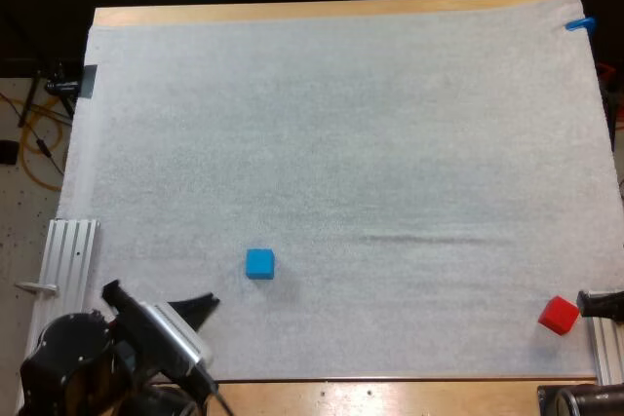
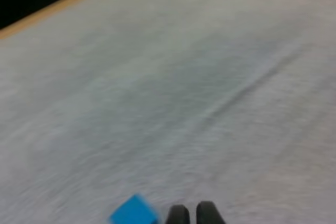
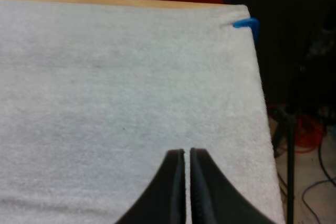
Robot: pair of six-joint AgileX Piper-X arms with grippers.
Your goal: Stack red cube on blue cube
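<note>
The blue cube (image 1: pixel 259 263) sits on the white mat toward the near left. My left gripper (image 1: pixel 203 303) hovers just short of it, at the mat's near left corner. In the left wrist view its fingertips (image 2: pixel 178 215) are together with nothing between them, and the blue cube (image 2: pixel 134 212) lies close beside them. The red cube (image 1: pixel 559 315) rests at the mat's near right corner. My right gripper (image 1: pixel 591 303) is high up at the table's right edge. The right wrist view shows that gripper (image 3: pixel 187 153) shut on nothing, over bare mat.
A ribbed metal rail (image 1: pixel 68 253) lies along the table's left edge, and another one (image 1: pixel 606 348) sits at the near right corner. A slight crease (image 1: pixel 419 238) runs across the mat's middle. The mat's right edge (image 3: pixel 261 103) drops off to the floor.
</note>
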